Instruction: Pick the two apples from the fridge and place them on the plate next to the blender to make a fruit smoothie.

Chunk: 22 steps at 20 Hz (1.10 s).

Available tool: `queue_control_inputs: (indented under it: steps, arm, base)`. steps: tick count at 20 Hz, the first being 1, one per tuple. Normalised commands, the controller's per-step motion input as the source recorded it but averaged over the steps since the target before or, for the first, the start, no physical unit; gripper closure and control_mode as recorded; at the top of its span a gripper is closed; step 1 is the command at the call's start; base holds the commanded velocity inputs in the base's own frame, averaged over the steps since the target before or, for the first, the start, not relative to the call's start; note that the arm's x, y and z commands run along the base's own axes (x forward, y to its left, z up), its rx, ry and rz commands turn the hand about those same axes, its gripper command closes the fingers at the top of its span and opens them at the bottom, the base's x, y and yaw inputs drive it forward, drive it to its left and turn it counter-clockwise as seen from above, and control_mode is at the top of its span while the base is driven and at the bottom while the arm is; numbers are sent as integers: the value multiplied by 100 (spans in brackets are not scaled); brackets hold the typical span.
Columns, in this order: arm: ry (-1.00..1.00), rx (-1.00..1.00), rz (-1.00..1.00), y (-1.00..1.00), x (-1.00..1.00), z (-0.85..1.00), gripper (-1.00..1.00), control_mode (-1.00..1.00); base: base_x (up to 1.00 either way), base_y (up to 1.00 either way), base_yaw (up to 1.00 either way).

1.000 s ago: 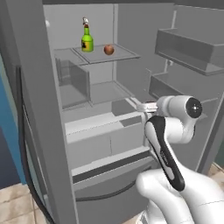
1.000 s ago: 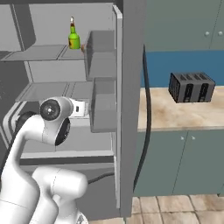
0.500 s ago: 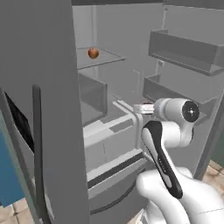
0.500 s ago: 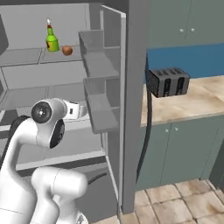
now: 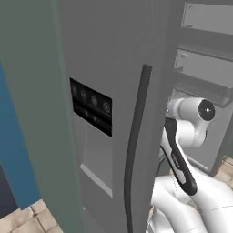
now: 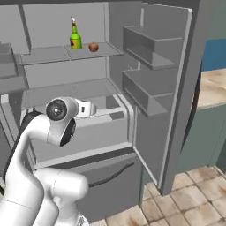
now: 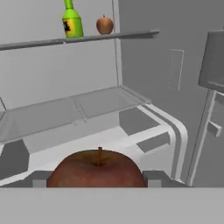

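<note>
Red-brown apple in the pincer (image 7: pixel 99 174): sits right between the finger tips; looks pinched, stem up.
Handling: likely firm, smooth, light; round sides may slip, so hold across the widest part.
Second apple (image 7: pixel 104 25): up and ahead on the fridge (image 6: pixel 154 66) shelf, beside the green bottle (image 7: pixel 71 21).

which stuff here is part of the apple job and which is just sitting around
For the job:
- apple in the gripper
- second apple on the top shelf
- fridge
- gripper

Just there:
- green bottle beside the shelf apple
</note>
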Motion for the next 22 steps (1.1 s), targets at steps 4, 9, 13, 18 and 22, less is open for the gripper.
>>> queue_control_inputs:
  steps: [4, 9, 13, 18, 22]
  arm:
    - [0, 0, 0, 0, 0, 0, 100, 100]
    - [0, 0, 0, 0, 0, 0, 100, 100]
    - [0, 0, 0, 0, 0, 0, 100, 100]
    - [0, 0, 0, 0, 0, 0, 100, 100]
    - [0, 0, 0, 0, 0, 0, 100, 100]
  base:
    - [-36, -2, -64]
    - [-17, 0, -90]
    - [-17, 0, -92]
    - [-17, 0, -92]
    - [-16, -3, -90]
